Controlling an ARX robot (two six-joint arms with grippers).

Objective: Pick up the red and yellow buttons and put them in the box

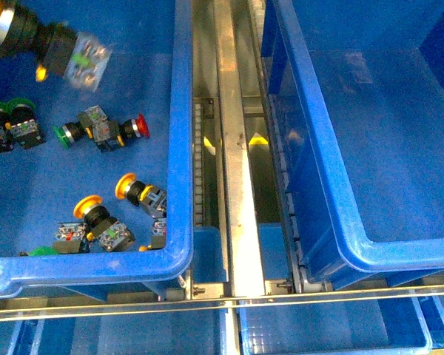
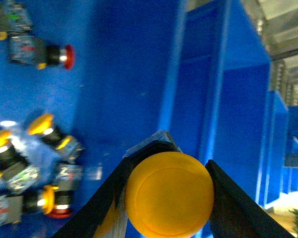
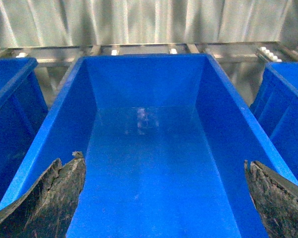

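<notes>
a yellow button [image 2: 169, 194] sat clamped between the black fingers [image 2: 102, 203] of my left gripper [image 2: 171, 159]. its round cap faced the wrist camera and filled the gap between the jaws. in the front view the same button showed blurred at the far left, raised above the floor of the blue tray [image 1: 181, 148]. it was well apart from the box [image 1: 318, 163] on the right.

a metal rail [image 1: 233, 148] ran between tray and box. on the tray floor lay more switches. a red button [image 1: 137, 126] rested on its side, its contact block just beside that of a green-capped switch [image 1: 63, 133]. a second yellow button [image 1: 126, 185] and a third yellow button [image 1: 86, 207] lay nearer the tray's front wall. two more green caps [image 1: 18, 107] sat by the left edge of the view.

my right gripper [image 3: 164, 198] hung with its jaws wide apart, only its two dark fingertips [image 3: 54, 198] in its wrist view. below it i saw the smooth floor and walls of the deep blue box, with ribbed metal sheeting [image 3: 149, 22] behind the far rim. i could not tell how high above the box the gripper stood.
</notes>
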